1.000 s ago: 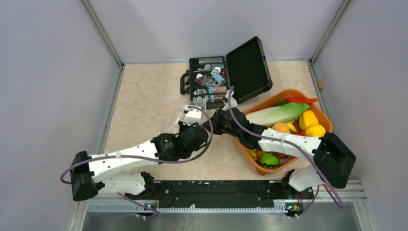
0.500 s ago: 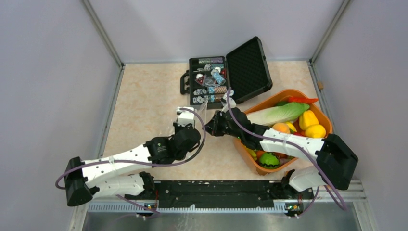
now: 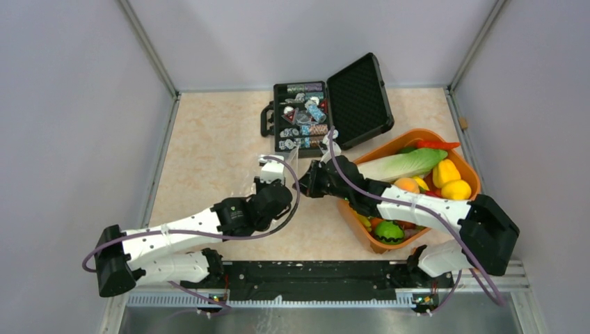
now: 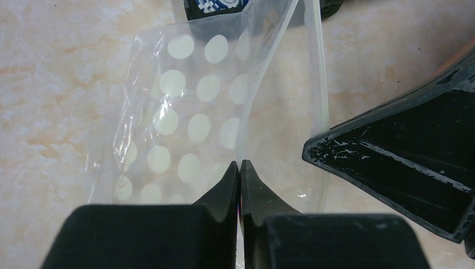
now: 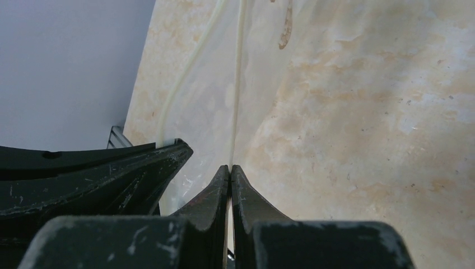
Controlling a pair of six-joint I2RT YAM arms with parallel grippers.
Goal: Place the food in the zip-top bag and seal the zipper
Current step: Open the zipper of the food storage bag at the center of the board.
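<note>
The clear zip-top bag (image 3: 282,157) with pale dots (image 4: 185,112) is held up off the table between my two grippers. My left gripper (image 3: 271,174) (image 4: 240,163) is shut on one lip of its mouth. My right gripper (image 3: 308,179) (image 5: 230,167) is shut on the other lip, along the whitish zipper strip (image 5: 240,67) (image 4: 320,73). The two lips stand apart, so the mouth is open. The food lies in the orange tub (image 3: 381,149): a yellow pepper (image 3: 445,172), a peach (image 3: 406,184), a pale green leafy vegetable (image 3: 400,165) and others. I see no food in the bag.
An open black case (image 3: 351,101) with poker chips (image 3: 303,118) stands just behind the bag. The right arm lies across the tub's left side. Grey walls close in the table on three sides. My right gripper's finger (image 4: 403,162) sits close beside the left one.
My left gripper has barely moved with its lip of the bag. The right gripper has barely moved.
</note>
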